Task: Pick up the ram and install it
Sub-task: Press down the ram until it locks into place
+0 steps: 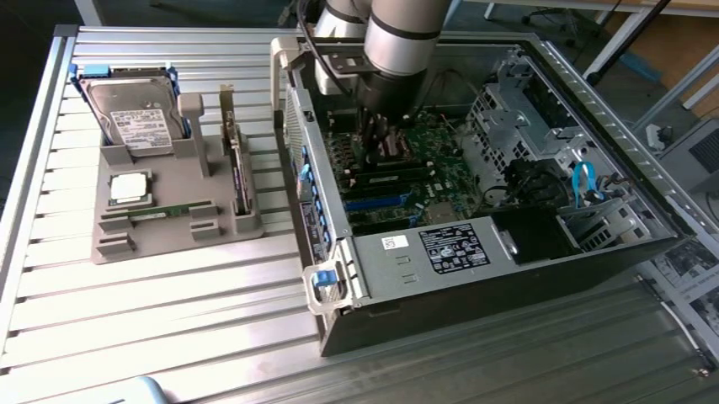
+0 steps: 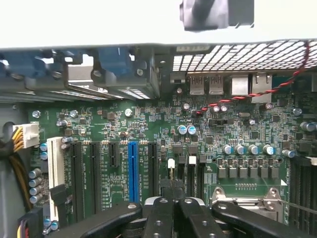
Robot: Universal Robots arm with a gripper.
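So the whole setup sits on a ribbed aluminium table (image 1: 168, 286) made of long slatted profiles. Two things rest right on it. Over at 9 o'clock in the exterior view there's a grey parts holder (image 1: 168, 227), a moulded tray with slots and posts, close to the table edge. Filling the middle and everything out to 3 o'clock is an open black PC case (image 1: 494, 286) lying on its side, just beside the holder. Bare slats run across the 6 to 8 o'clock area.
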